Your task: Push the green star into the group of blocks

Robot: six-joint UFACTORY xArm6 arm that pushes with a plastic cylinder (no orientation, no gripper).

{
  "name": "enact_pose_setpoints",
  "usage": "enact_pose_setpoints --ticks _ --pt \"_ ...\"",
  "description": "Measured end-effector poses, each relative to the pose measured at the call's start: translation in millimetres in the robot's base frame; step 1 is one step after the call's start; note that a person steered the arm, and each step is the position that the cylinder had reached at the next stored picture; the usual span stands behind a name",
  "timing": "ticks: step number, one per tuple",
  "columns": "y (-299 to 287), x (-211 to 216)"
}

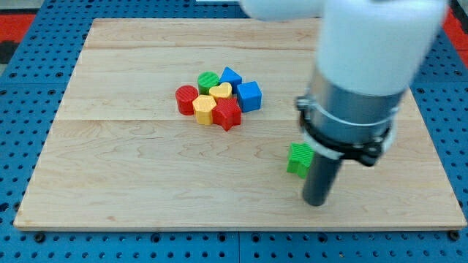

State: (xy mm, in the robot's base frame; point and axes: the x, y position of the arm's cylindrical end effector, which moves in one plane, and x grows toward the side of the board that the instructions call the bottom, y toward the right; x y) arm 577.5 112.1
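Note:
The green star point(297, 158) lies on the wooden board point(146, 183) at the view's right of centre, partly hidden by my rod. My tip point(315, 202) rests on the board just below and right of the star, touching or almost touching it. The group of blocks sits up and to the left: a red cylinder point(186, 98), a green cylinder point(208, 79), a blue triangular block point(230, 75), a yellow heart point(221, 91), a blue cube point(248, 96), a yellow block point(204, 108) and a red star point(227, 114).
The arm's white and grey body point(365, 66) fills the view's upper right and hides part of the board. A blue pegboard point(29, 109) surrounds the board on all sides.

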Motion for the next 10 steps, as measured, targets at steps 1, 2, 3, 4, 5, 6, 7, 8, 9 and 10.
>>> enact_pose_setpoints --ticks 1,2,3,4,5,6,7,8,9,10 --pt "-32 -46" --pt "-80 -74" --pt "-77 -79" --pt "-39 -59" --pt "-27 -77" --pt "-76 -98" --pt "-86 -99" --pt "-61 -99" --pt "-20 -102" --pt "-81 -115"
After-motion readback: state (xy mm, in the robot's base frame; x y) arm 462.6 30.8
